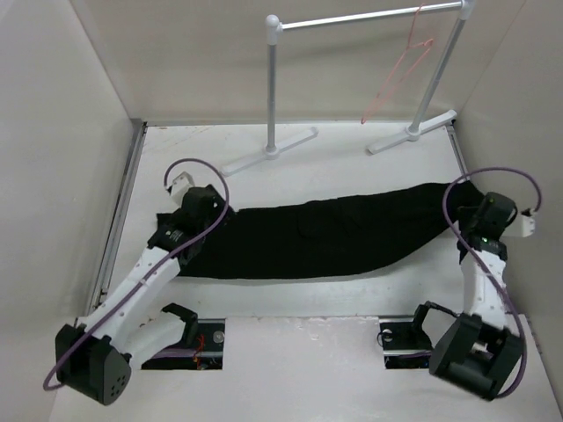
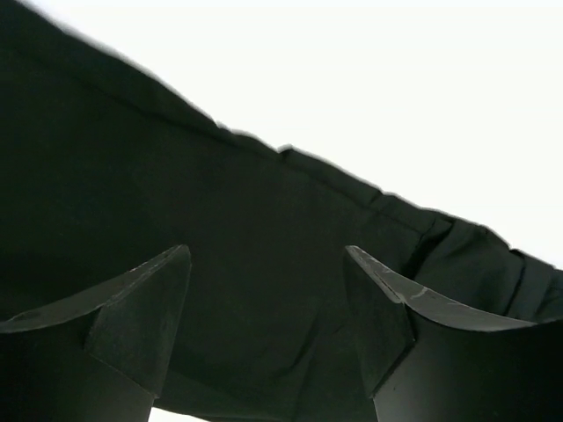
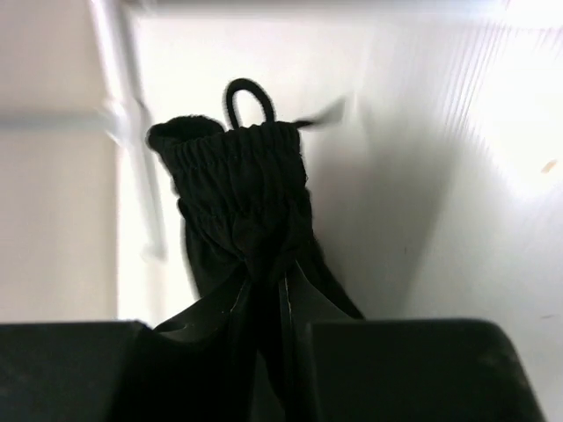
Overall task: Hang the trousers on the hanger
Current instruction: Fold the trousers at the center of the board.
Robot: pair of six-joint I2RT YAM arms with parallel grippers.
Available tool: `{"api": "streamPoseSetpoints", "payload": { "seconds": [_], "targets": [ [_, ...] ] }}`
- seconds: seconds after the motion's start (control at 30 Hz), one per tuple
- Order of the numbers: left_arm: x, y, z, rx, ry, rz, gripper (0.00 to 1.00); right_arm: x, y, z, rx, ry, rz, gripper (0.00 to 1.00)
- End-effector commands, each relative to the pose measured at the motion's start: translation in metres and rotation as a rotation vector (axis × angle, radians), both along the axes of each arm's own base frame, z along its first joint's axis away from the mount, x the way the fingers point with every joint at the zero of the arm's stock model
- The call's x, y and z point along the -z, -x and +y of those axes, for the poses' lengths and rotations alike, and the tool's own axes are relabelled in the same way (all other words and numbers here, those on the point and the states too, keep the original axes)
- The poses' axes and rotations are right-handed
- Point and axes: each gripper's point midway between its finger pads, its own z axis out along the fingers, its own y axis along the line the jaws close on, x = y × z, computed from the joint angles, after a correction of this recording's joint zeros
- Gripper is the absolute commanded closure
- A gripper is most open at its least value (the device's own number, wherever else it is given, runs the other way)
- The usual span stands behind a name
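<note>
Right gripper [image 3: 268, 283] is clamped on the trousers' [image 1: 325, 237] elastic end. Left gripper [image 2: 266, 257] is spread apart over their opposite end. The hanger [image 1: 398, 79] hangs beyond them.

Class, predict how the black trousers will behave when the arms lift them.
Likely floppy: the trousers lie flat and creased, so they should sag between grasp points. Their elastic end bunches in the shut right gripper, suggesting soft, compressible cloth. Pushed, they would probably wrinkle rather than slide.

Both arms reach forward, left claw [image 2: 266, 255] spread wide, right claw [image 3: 268, 286] pinched on the trousers [image 3: 237, 185].
</note>
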Motion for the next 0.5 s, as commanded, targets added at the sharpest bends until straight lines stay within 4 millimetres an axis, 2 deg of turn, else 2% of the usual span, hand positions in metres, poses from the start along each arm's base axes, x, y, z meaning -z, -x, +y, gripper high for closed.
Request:
{"api": "streamPoseSetpoints", "payload": {
  "seconds": [0.0,0.13,0.23,0.3,0.37,0.47],
  "targets": [
    [-0.057,-0.027,-0.039,0.078,0.030,-0.157,0.33,-0.071,0.029,-0.025,0.045,0.179,-0.021,0.86],
    [-0.082,-0.026,-0.082,0.170,0.028,-0.193,0.33,-0.126,0.052,-0.018,0.050,0.289,-0.074,0.86],
    [-0.101,-0.023,-0.090,0.190,0.024,-0.225,0.33,-0.168,0.056,0.004,-0.021,0.351,-0.133,0.86],
    [-0.113,-0.022,-0.080,0.167,0.036,-0.247,0.32,-0.189,0.053,0.024,-0.089,0.375,-0.162,0.86],
    [-0.121,-0.022,-0.058,0.119,0.041,-0.263,0.32,-0.212,0.048,0.055,-0.191,0.377,-0.230,0.87],
    [-0.128,-0.018,-0.021,0.054,0.028,-0.269,0.31,-0.232,0.036,0.105,-0.318,0.320,-0.301,0.87]
  ]
}}
